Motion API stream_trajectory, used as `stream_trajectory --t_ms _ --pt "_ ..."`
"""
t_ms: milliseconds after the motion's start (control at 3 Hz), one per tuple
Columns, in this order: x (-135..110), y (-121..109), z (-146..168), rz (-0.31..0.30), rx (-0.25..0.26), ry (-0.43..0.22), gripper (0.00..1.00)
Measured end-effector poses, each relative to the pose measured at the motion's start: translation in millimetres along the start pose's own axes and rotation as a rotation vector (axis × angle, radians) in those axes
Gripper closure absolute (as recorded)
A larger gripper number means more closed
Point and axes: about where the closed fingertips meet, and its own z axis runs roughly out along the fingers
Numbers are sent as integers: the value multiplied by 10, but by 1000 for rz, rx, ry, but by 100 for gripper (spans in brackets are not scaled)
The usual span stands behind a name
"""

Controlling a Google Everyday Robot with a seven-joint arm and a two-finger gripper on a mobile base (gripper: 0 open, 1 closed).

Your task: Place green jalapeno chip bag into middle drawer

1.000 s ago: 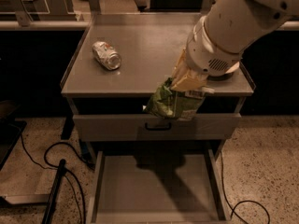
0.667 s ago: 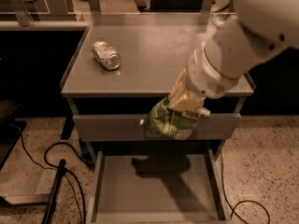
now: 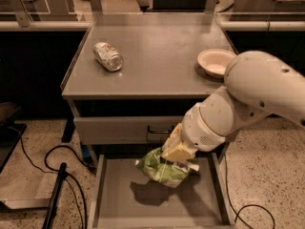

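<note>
My gripper (image 3: 177, 152) is shut on the green jalapeno chip bag (image 3: 162, 171) and holds it by its top edge. The bag hangs in the air over the back half of the open middle drawer (image 3: 119, 204), a wide grey tray with low side walls and a bare floor. The bag's shadow falls on the drawer floor below it. My white arm (image 3: 248, 99) reaches down from the right, in front of the table's front edge.
A crushed silver can (image 3: 108, 56) lies on the grey tabletop (image 3: 157, 66) at the left. A white bowl (image 3: 215, 62) sits at its right edge. A closed drawer front with a dark handle (image 3: 158, 130) is above the open drawer. Cables (image 3: 52, 175) lie on the floor at left.
My arm has moved down and toward the front with the bag, from table-edge height to just over the open drawer. The white bowl, hidden before, is now uncovered.
</note>
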Motion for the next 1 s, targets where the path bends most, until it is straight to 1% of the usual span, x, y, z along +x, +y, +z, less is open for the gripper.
stream_trajectory --t_ms 667,1000 --pt "29 23 57 7 -13 -1 100" --pt "294 32 421 76 -33 -35 100"
